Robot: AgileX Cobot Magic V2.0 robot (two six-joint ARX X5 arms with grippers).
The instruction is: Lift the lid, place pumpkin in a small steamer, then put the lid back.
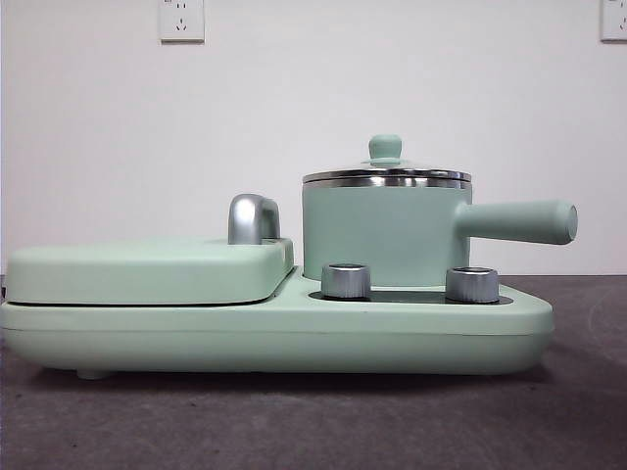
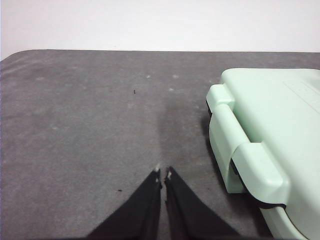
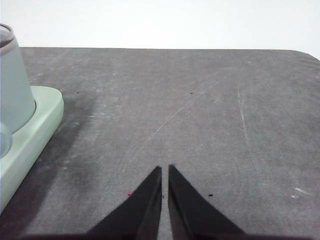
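Note:
The small steamer (image 1: 382,230), a mint-green pot with a long side handle (image 1: 519,221), stands on the right half of the cooker base (image 1: 274,333). The lid (image 1: 386,172), clear glass with a steel rim and mint knob, rests on the pot. The pumpkin is out of view. My left gripper (image 2: 163,172) hovers shut over bare grey table beside the cooker's flat end (image 2: 265,140). My right gripper (image 3: 164,168) is shut over the table, apart from the small steamer (image 3: 12,85) and the cooker base (image 3: 30,135). Neither gripper appears in the front view.
A flat mint-green cover (image 1: 147,269) with a chrome handle (image 1: 253,219) lies on the cooker's left half. Two steel knobs (image 1: 346,280) sit in front of the pot. Grey table mat (image 3: 200,110) stretches around. A white wall with sockets (image 1: 181,20) is behind.

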